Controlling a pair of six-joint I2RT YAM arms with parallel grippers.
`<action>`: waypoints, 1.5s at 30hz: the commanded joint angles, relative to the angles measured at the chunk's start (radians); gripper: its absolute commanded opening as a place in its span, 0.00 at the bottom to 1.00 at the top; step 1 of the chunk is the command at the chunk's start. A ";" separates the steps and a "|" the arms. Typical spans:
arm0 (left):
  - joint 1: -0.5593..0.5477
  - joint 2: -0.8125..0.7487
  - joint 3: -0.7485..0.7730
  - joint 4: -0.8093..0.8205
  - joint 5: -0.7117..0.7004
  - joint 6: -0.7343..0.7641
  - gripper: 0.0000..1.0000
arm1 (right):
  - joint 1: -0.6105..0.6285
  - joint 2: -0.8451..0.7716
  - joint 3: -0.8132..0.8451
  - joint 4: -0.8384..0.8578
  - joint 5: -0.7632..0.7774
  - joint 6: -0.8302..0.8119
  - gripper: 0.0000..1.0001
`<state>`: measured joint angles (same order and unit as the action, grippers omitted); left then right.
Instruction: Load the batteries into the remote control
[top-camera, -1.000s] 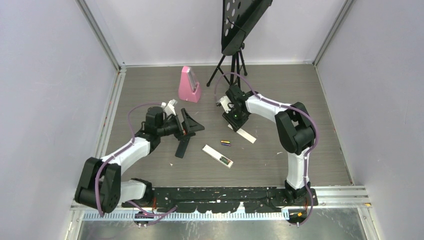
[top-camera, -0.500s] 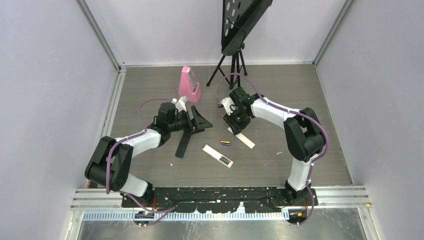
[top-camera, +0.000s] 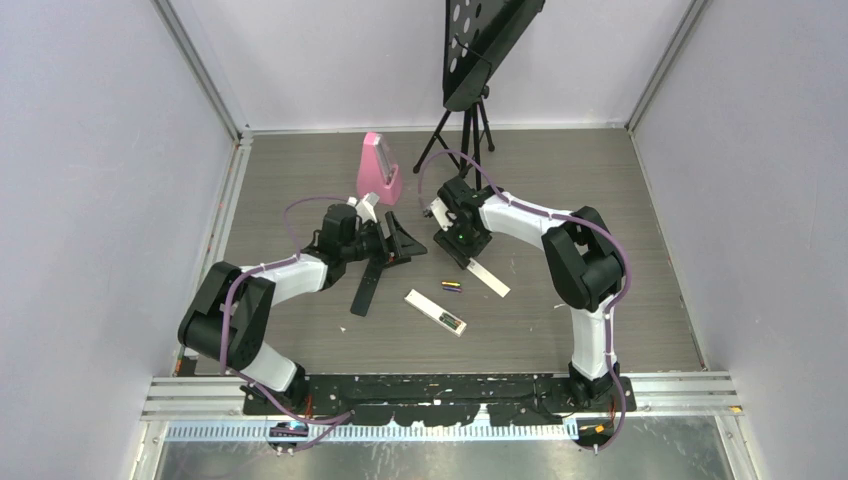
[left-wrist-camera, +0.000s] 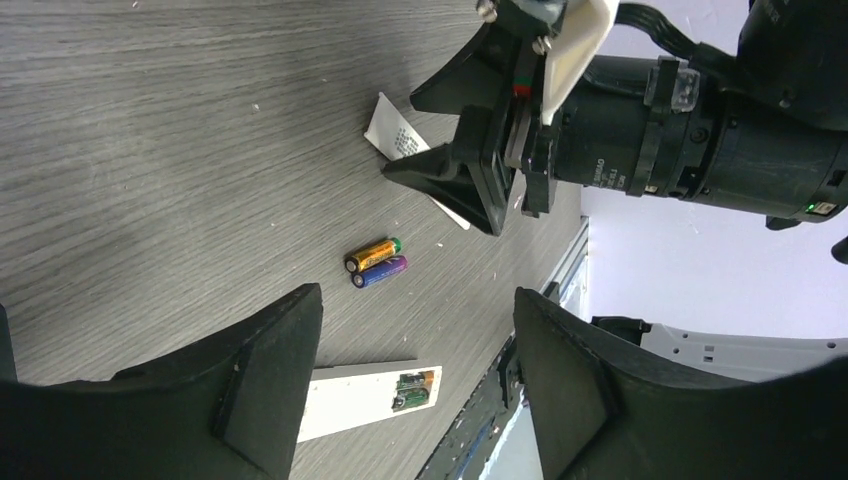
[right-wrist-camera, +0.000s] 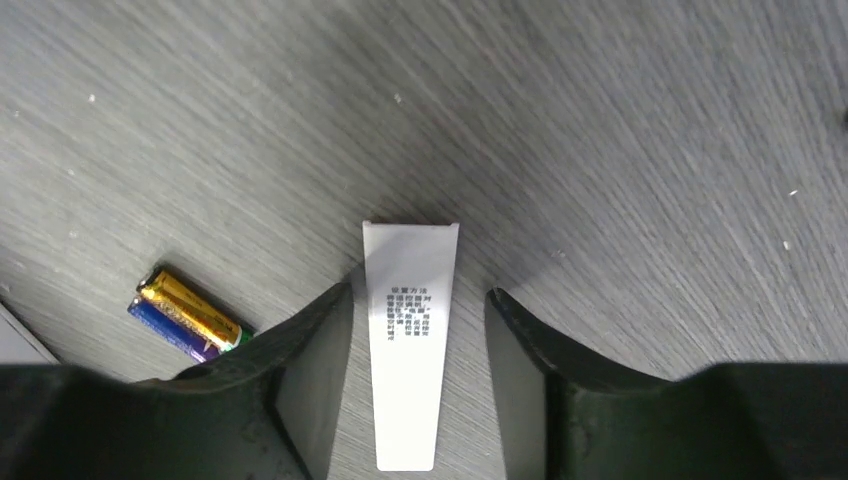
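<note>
The black remote control lies on the table just below my left gripper, which is open and empty. Two batteries, one gold and one purple/blue, lie side by side mid-table; they also show in the left wrist view and the right wrist view. My right gripper is open, low over the table, its jaws on either side of a white printed strip-shaped cover. The right gripper also shows in the left wrist view.
A white bar-shaped remote with its battery bay open and cells inside lies in front of the loose batteries; it also shows in the left wrist view. A pink metronome and a black music stand stand at the back.
My left gripper has moved right and a little farther away, staying open. My right gripper has stayed over the far end of the white cover.
</note>
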<state>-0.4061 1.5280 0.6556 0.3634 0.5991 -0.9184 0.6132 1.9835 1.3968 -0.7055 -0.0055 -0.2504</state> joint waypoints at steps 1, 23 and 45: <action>-0.005 0.017 0.046 0.051 -0.003 0.013 0.69 | 0.001 0.058 0.070 -0.052 0.035 0.010 0.51; -0.058 0.246 0.079 0.266 -0.005 -0.079 0.58 | -0.026 -0.133 -0.046 0.024 -0.154 0.014 0.37; -0.150 0.445 0.154 0.409 -0.083 -0.281 0.50 | -0.018 -0.221 -0.125 0.101 -0.249 0.036 0.37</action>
<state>-0.5480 1.9610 0.7856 0.7010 0.5247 -1.1698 0.5880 1.8137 1.2774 -0.6437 -0.2241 -0.2256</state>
